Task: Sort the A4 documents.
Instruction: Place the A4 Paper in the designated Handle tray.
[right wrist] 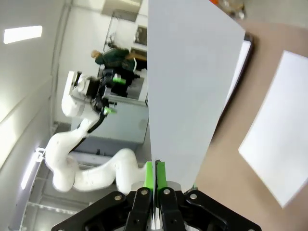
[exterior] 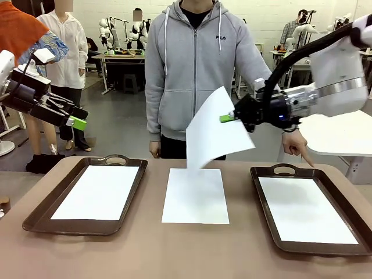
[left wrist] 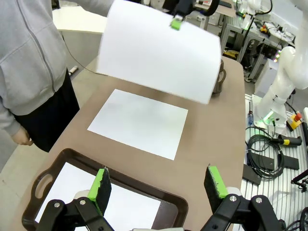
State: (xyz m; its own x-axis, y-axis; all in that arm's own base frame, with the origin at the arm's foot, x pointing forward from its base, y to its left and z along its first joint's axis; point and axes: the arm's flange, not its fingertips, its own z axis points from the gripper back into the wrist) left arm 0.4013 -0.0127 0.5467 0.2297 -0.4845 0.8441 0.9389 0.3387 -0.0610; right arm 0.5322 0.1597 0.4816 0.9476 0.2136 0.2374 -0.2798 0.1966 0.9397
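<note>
Right fingers (exterior: 227,118), clenched on 1 edge of an A4 sheet (exterior: 214,132), hold it curved and tilted in the air above a 2nd sheet (exterior: 196,196) lying flat on the middle of the worktop (exterior: 174,256). Left fingers (exterior: 77,122), released, hover above the left tray (exterior: 36,216). All sheets are blank white; 1 lies in each of the 2 brown trays.
</note>
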